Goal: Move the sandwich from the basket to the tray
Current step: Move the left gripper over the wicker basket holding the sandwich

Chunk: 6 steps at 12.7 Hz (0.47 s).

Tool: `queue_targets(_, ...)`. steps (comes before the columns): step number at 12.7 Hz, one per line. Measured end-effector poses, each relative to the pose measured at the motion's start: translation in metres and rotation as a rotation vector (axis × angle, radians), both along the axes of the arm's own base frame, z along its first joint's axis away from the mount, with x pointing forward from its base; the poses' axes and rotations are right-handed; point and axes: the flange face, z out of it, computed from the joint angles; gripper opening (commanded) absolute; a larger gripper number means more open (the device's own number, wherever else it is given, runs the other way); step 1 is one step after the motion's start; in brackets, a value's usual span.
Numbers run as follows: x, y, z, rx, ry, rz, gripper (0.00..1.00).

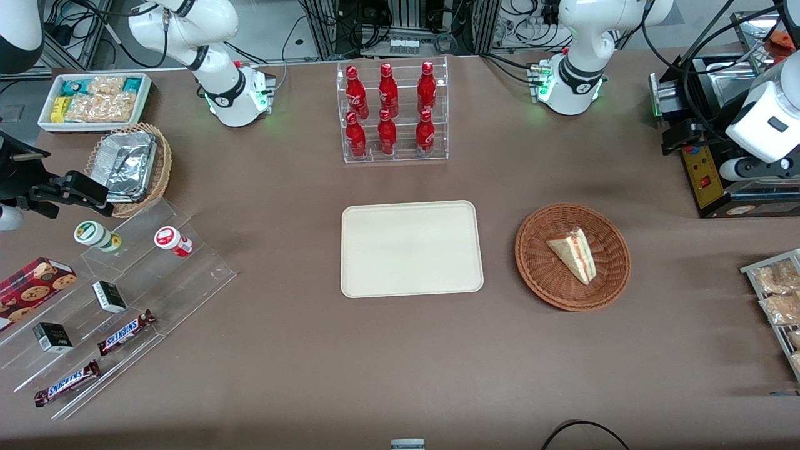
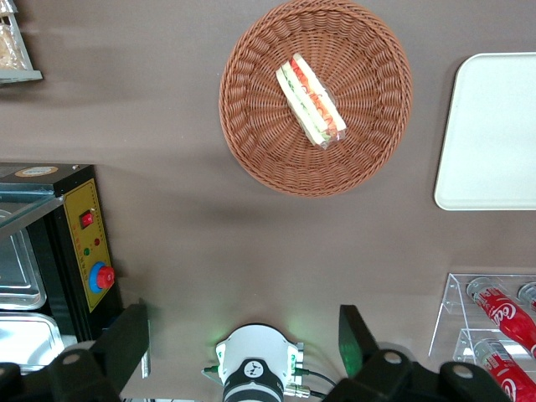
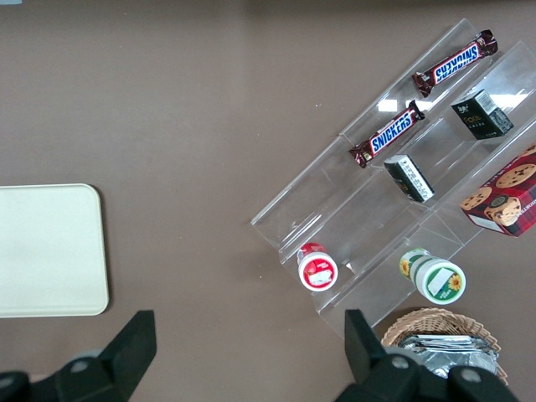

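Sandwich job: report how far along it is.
Nothing is done yet: the sandwich lies in the basket, and the tray is bare. The claw is open, holding nothing, high above the table. Grasping, carrying and placing all remain.

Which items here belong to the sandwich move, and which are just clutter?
Job: sandwich lying in the basket; tray beside it; open gripper high above the table, holding nothing.
Clutter: cola bottles, Snickers bars, cookie box, foil trays.
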Motion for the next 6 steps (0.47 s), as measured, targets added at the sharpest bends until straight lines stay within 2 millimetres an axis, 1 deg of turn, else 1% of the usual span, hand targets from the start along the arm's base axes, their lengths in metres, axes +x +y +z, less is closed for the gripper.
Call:
queue_targets(3, 0.000, 0.000, -0.005, 0.001, 0.024, -0.001, 1.00)
queue_targets(4, 0.001, -0.001, -0.012, 0.002, 0.041, -0.003, 1.00)
queue_targets(6, 0.008, -0.004, -0.036, 0.003, 0.081, -0.007, 1.00)
